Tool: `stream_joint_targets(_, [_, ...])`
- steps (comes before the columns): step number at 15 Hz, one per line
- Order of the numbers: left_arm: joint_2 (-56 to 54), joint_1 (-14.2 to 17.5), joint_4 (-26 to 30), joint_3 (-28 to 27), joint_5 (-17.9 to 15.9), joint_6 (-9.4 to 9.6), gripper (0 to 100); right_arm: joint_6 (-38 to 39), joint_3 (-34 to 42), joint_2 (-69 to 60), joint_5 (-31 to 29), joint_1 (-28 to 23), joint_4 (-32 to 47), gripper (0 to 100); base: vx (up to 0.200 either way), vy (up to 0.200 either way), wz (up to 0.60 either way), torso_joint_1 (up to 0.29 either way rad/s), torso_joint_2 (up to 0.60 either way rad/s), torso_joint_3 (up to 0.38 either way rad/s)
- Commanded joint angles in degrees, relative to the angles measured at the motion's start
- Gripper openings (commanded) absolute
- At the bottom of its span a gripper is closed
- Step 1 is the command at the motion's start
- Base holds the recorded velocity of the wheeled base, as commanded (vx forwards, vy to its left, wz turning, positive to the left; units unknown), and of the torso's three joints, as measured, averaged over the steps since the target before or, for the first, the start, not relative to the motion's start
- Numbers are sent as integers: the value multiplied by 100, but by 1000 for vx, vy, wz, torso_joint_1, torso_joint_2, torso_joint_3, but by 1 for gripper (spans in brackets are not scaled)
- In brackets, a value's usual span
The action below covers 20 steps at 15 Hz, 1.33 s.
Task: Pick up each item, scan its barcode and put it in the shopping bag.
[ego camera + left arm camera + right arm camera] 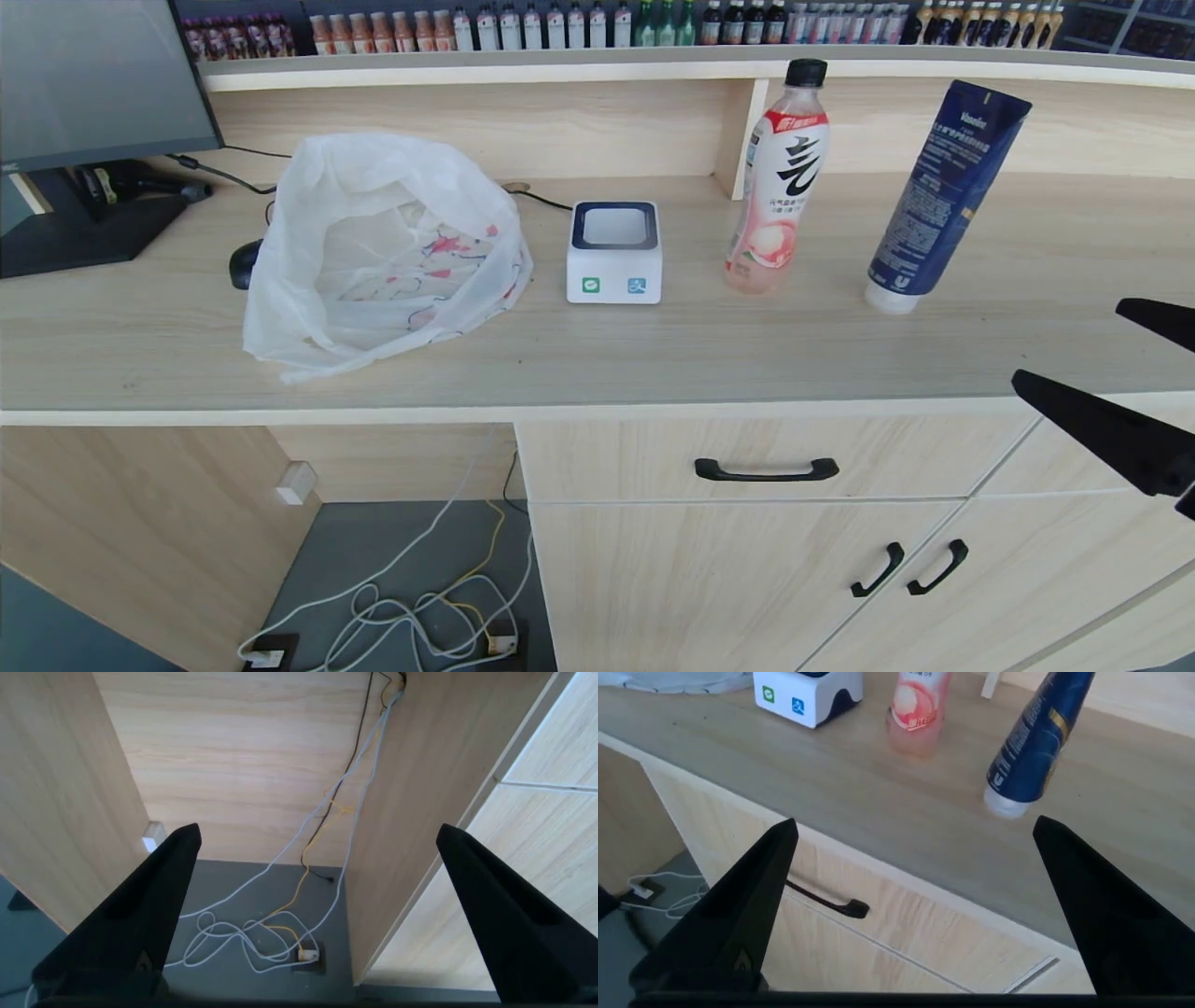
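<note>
L gripper (pixel 318 831): fingers apart, empty, low before the bay (pixel 262 784) under the counter (pixel 653 364).
R gripper (pixel 1069 341): fingers apart, empty, at counter's front edge near tube (pixel 943 191).
Tube & bottle (pixel 778 182): standing on counter, right of scanner (pixel 614 252); neither bagged.
Open shopping bag (pixel 383 247): left of scanner; contents we can't make out.
We judge 2 items left, pick-up not yet begun.

scanner (pixel 613 269): green, blue icons | bottle (pixel 780 187): black brush character | tube (pixel 943 187): white print
</note>
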Motion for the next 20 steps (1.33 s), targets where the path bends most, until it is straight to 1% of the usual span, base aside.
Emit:
stream_joint_targets(1, [-2,0,1,0,0,-1,100,-18,-112,438,-177,215,-7,100,0,0,0,0,0,0])
stream_joint_targets(3, [-2,0,1,0,0,-1,100,-282,-235,1212,-203,233,-631,100,0,0,0,0,0,0])
stream_joint_targets(5, [-2,0,1,0,0,-1,100,-291,-639,1818,-361,312,-719,100,0,0,0,0,0,0])
stream_joint_targets(6, [-2,0,1,0,0,-1,100,-300,-797,2099,-484,532,-807,100,0,0,0,0,0,0])
stream_joint_targets(7, [-2,-9,1,0,0,-1,100,-238,-1184,2679,-1363,1419,-1088,100,0,0,0,0,0,0])
stream_joint_targets(8, [-2,0,-7,0,0,-1,100,52,-1298,2978,-2031,1859,-1475,100,0,0,0,0,0,0])
stream_joint_targets(9, [-2,0,1,0,0,-1,100,254,-1527,3339,-2330,2210,-1870,100,0,0,0,0,0,0])
stream_joint_targets(10, [-2,0,-7,0,0,-1,100,280,-1720,3593,-2383,2237,-2099,100,0,0,0,0,0,0])
stream_joint_targets(12, [-2,0,-7,0,0,-1,100,386,-1870,3875,-2514,2131,-2327,100,0,0,0,0,0,0])
stream_joint_targets(13, [-2,0,-7,0,0,-1,100,527,-1966,3980,-2681,2079,-2442,100,0,0,0,0,0,0])
stream_joint_targets(14, [-2,0,1,0,0,-1,100,896,-2274,4050,-3051,2061,-2459,100,0,0,0,0,0,0])
stream_joint_targets(15, [-2,0,1,0,0,-1,100,913,-2300,4015,-3130,2043,-2459,100,0,0,0,0,0,0])
stream_joint_targets(17, [-2,0,1,0,0,-1,100,676,-2309,3945,-3103,2026,-2442,100,0,0,0,0,0,0])
stream_joint_targets(19, [-2,0,1,0,0,-1,100,614,-2441,3980,-3086,2026,-2389,100,0,0,0,0,0,0])
stream_joint_targets(20, [-2,0,-7,0,0,-1,100,614,-2590,4059,-3068,1894,-2319,100,0,0,0,0,0,0])
